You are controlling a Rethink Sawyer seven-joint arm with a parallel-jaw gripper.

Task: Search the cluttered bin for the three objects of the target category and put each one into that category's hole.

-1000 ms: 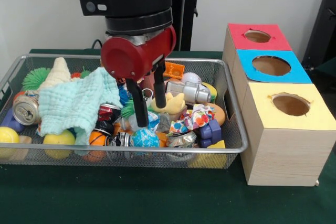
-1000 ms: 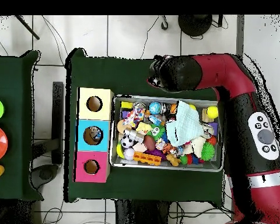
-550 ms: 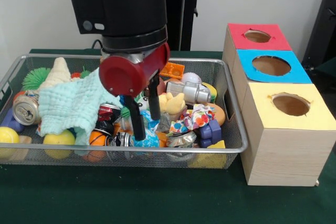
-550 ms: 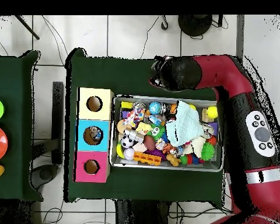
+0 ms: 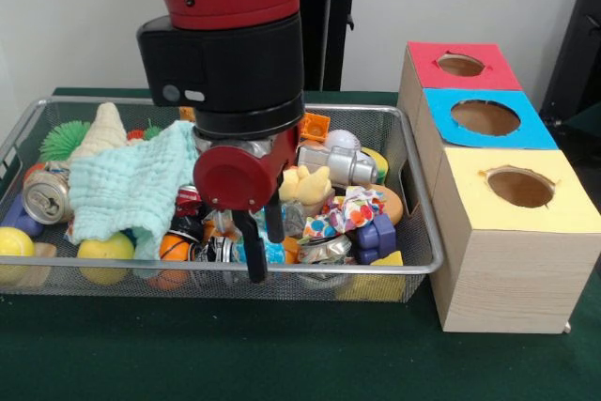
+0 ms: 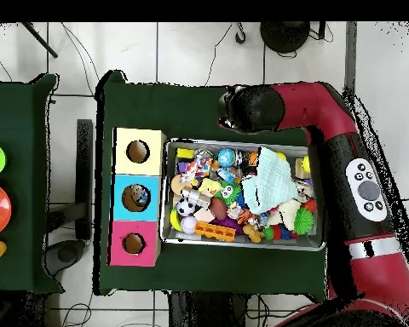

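A: Bin [image 5: 413, 265]: one wire basket, left-centre of frame, packed to its rim; bare green desk [image 5: 282, 354] along the lower edge.
B: Boxes?
A: Three, right of frame: red hole [image 5: 460, 65], blue hole [image 5: 485, 117], yellow hole [image 5: 520, 187].
B: Hand?
A: Hand [image 5: 263, 249] at the bin's lower rim, fingers parted, hovering with nothing between them.

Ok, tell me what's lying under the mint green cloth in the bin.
The mint green cloth drapes over a yellow ball and an orange ball, both peeking out at its lower edge. Whatever lies beneath its middle is covered.
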